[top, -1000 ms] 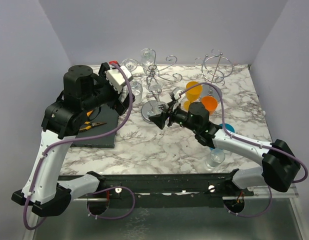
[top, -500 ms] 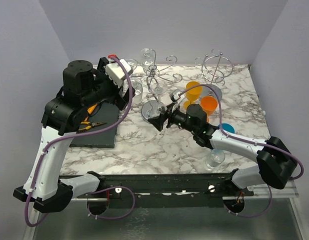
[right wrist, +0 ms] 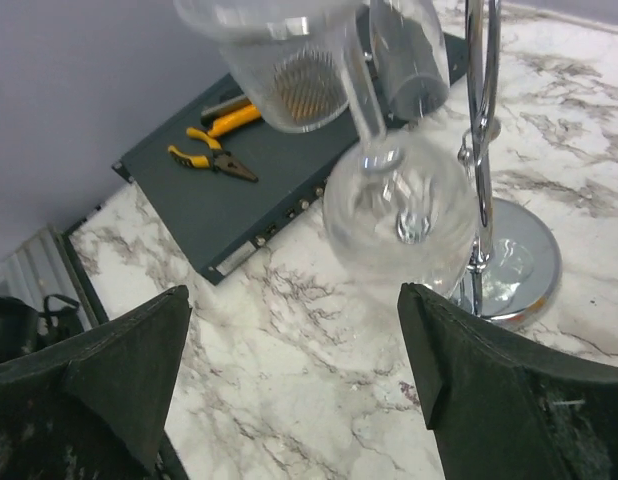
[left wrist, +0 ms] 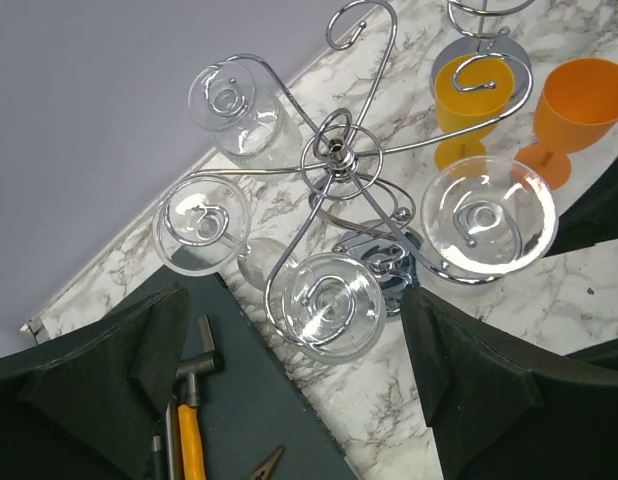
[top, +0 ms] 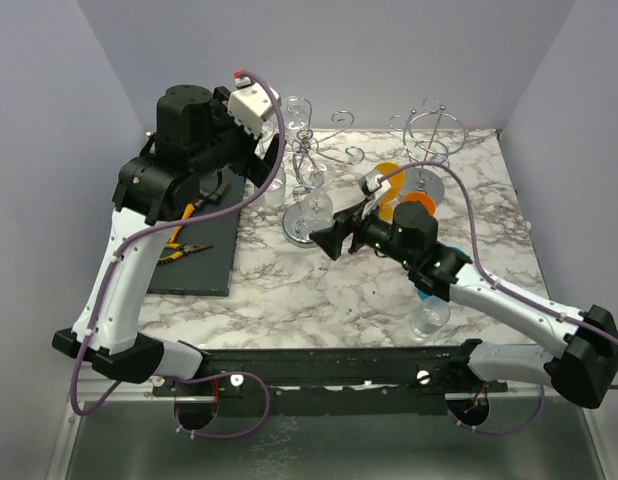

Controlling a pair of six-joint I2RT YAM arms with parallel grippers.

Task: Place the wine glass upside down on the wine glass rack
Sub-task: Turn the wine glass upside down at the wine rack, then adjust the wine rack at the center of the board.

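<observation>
Glasses (top: 296,112) hang upside down on the wire rack (top: 334,155) toward the back of the marble table (top: 289,290) in the overhead view. The wine glass (top: 314,207) hangs at the rack's near side, over its round base. The right pincer (top: 327,238) is just beside it, level with the bowl, its fingers spread in a wide V with nothing held. The left pincer (top: 264,168) hovers above the rack's left side, also open and empty. A dark mat (top: 204,265) with pliers (top: 185,250) lies to the left of the rack, and orange cups (top: 387,178) stand to its right.

From the left wrist, looking down at a slant, four glass feet sit in the rack's (left wrist: 334,150) curled hooks. The wine glass (left wrist: 487,225) is the one nearest the cups (left wrist: 579,95). The left pincer's (left wrist: 294,330) fingers (left wrist: 119,370) stand far apart, well above the glasses. A hammer (left wrist: 194,370) lies on the mat (left wrist: 249,420).

From the right wrist, the wine glass (right wrist: 399,215) hangs bowl down, just beside the rack's pole (right wrist: 479,120). The right pincer (right wrist: 294,300) is wide open, with a clear gap between the bowl and the left finger (right wrist: 109,380). I cannot tell if the other fingertip touches the bowl.
</observation>
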